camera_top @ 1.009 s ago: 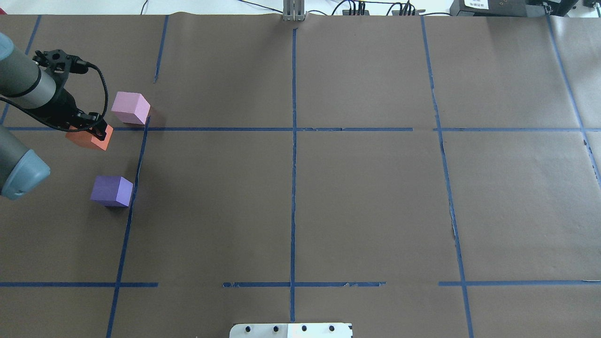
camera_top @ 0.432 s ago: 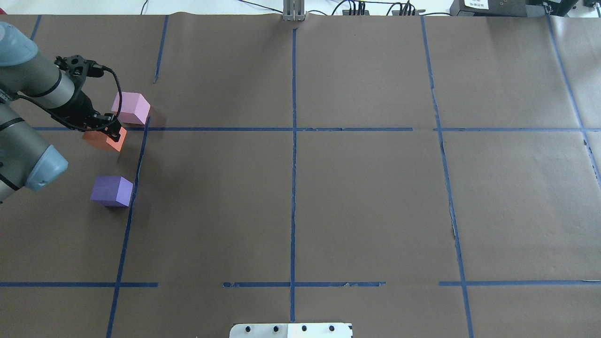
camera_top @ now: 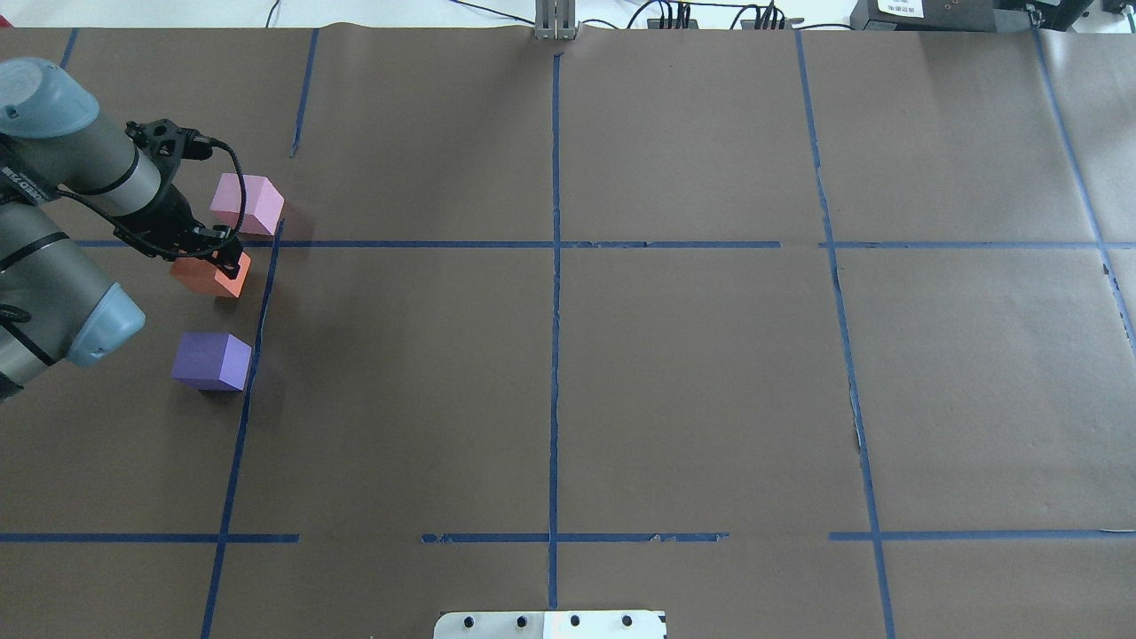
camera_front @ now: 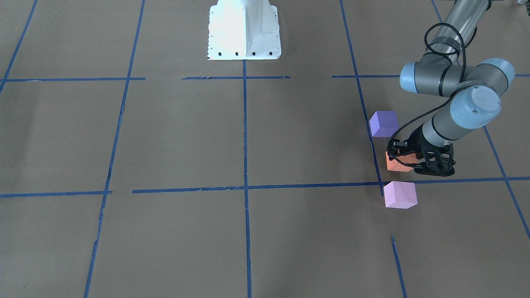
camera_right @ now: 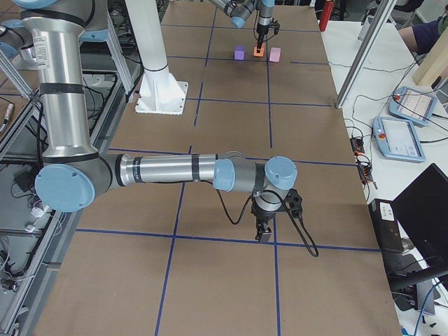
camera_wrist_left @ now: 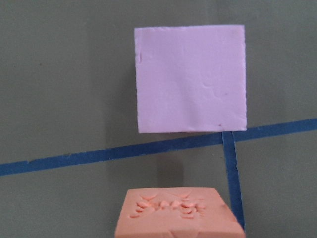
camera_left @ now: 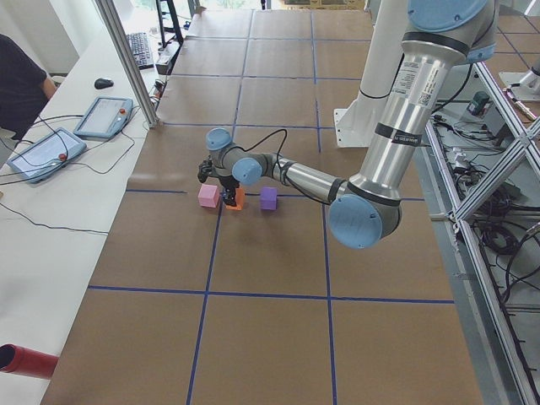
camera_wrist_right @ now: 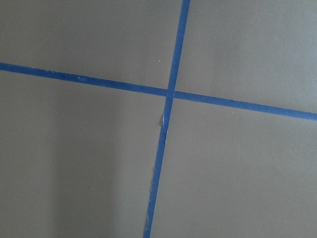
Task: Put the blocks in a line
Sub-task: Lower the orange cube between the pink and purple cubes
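Observation:
The orange block (camera_top: 210, 276) is gripped by my left gripper (camera_top: 215, 260), which is shut on it, between the pink-lilac block (camera_top: 247, 204) and the violet-purple block (camera_top: 211, 361). I cannot tell whether it touches the table. The front-facing view shows the violet-purple block (camera_front: 384, 123), the orange block (camera_front: 396, 163) in the left gripper (camera_front: 408, 160) and the pink-lilac block (camera_front: 400, 194) roughly in a row beside a blue tape line. The left wrist view shows the orange block (camera_wrist_left: 173, 214) just below the pink-lilac block (camera_wrist_left: 191, 79). My right gripper (camera_right: 264, 231) hangs over bare paper far from the blocks; I cannot tell whether it is open.
Brown paper with a grid of blue tape lines (camera_top: 554, 266) covers the table. The robot's white base plate (camera_front: 244, 31) is at the near middle edge. A metal post (camera_top: 556, 19) stands at the far edge. Tablets (camera_right: 399, 136) lie on a side bench.
My left gripper has carried the orange block to the right and slightly nearer, to a spot between the pink-lilac and violet-purple blocks. Those two blocks have not moved.

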`<state>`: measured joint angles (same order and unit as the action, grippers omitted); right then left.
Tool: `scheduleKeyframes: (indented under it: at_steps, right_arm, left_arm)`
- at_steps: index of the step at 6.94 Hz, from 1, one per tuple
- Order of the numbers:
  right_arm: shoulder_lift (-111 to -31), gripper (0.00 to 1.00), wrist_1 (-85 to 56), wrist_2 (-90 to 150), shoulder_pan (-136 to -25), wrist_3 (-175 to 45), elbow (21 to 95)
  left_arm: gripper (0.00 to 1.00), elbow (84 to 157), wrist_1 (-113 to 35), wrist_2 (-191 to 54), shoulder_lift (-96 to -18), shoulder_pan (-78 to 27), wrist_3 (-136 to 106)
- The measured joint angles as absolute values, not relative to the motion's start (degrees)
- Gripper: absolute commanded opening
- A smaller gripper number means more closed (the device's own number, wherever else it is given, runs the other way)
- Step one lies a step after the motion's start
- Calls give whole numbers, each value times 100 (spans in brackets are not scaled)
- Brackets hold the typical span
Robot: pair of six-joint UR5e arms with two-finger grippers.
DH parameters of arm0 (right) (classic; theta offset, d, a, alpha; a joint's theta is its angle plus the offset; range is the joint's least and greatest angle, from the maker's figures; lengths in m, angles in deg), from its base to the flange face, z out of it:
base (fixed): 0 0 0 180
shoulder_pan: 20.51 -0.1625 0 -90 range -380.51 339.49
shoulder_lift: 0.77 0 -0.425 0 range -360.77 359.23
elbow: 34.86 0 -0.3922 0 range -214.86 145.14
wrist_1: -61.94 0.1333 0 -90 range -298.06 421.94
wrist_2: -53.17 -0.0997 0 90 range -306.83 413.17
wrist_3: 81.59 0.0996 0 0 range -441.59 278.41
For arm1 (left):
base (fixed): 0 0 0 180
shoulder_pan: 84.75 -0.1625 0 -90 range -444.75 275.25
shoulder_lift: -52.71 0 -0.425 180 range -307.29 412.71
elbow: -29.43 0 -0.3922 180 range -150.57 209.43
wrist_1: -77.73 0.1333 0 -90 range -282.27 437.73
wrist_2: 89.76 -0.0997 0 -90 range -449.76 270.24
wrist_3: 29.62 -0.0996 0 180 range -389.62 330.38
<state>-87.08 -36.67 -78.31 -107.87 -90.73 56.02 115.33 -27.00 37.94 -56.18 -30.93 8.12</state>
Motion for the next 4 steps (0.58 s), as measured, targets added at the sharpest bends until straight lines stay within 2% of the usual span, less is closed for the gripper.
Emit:
scheduleKeyframes:
  at_steps: [3,4]
  right_arm:
    - [-8708,100,-3667,-7831,-10787,-9073,5601]
    - [-8708,100,-3667,-7831,-10787,-9073,5601]
  left_arm:
    - [10,11514,-2703,3795,-5674,-3146,942]
    - [14,11506,-2704,3795,-5694,-3174,1007]
